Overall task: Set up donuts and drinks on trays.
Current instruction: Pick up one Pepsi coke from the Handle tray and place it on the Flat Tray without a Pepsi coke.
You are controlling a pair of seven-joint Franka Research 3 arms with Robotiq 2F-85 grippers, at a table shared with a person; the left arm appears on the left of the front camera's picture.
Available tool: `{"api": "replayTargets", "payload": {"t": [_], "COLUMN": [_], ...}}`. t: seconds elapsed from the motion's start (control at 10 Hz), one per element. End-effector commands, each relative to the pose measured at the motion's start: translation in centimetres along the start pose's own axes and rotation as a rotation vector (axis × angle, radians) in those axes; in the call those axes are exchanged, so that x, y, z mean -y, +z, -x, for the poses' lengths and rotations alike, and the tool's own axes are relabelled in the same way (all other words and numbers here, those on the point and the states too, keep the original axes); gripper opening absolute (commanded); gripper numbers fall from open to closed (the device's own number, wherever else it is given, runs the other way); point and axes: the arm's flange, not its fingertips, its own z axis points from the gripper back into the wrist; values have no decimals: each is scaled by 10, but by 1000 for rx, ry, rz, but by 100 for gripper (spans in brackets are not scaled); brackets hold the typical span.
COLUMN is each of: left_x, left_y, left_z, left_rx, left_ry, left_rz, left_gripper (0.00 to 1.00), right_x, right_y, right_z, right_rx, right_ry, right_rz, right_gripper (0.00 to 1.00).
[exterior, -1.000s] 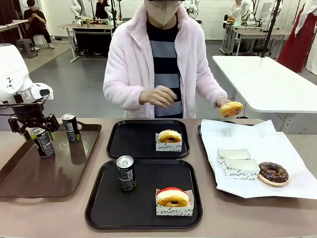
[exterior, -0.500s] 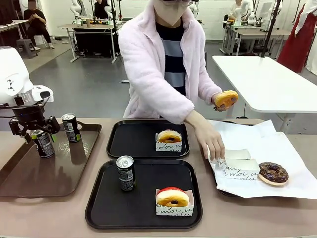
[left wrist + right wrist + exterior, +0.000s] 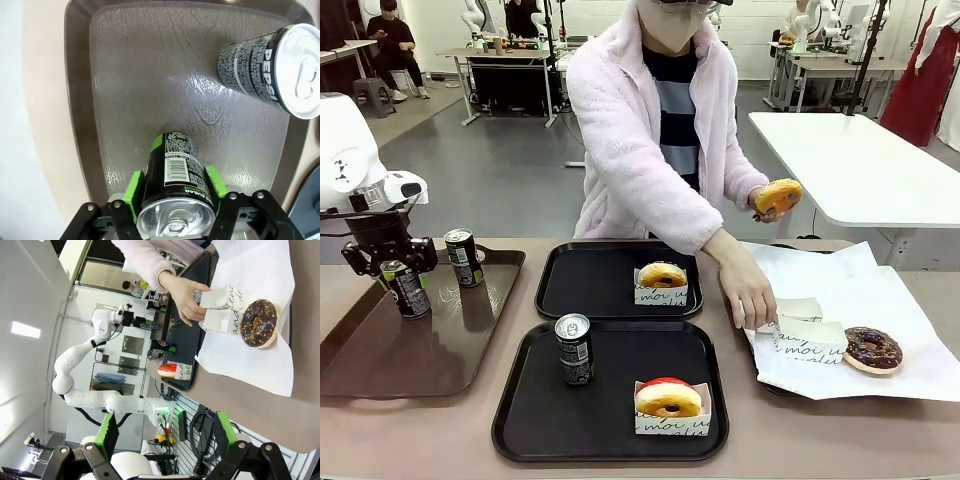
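The left gripper (image 3: 173,189) has its green pads pressed to both sides of a drink can (image 3: 172,165), closed part-way around it. The can appears to stand upright on the brown tray (image 3: 125,75), not yet lifted. A second can (image 3: 270,70) stands just beyond the fingers, off to one side. The right gripper (image 3: 167,435) hangs wide open with nothing between its fingers, well back from the white paper (image 3: 250,365).

About halfway, I judge. The near black tray (image 3: 540,400) holds a third can (image 3: 573,350) and a sleeved donut (image 3: 668,398). The far black tray (image 3: 585,285) has a second sleeved donut (image 3: 662,275) but no drink (the gripped can looks meant for it). Both trays lie off to the left gripper's right.

The left wrist view settles the pad contact, which the gripper body blocks from the front. The front view gives the tray count, the person's hand (image 3: 752,295) on the empty sleeves (image 3: 805,328), and an orange donut (image 3: 778,197) held up in the other
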Motion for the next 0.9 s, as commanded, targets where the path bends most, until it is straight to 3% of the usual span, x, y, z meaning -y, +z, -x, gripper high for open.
{"api": "replayTargets", "payload": {"t": [0.0,0.2,0.3,0.6,0.8], "left_x": [0,5,13,37,41], "left_y": [-1,22,53,144,167], "left_z": [1,8,17,59,74], "left_rx": [-4,-62,-84,-91,-74], "left_ry": [4,-12,-40,-40,-43], "left_rz": [21,23,24,-15,4], "left_gripper": [0,6,55,55,55], "right_x": [-1,-1,-1,-1,-1], "right_y": [1,1,1,1,1], "right_z": [1,1,1,1,1], "right_rx": [4,4,4,4,4], "right_ry": [16,16,16,16,16], "right_rz": [-13,-13,-13,-13,-13], "right_gripper": [100,100,100,100,100]}}
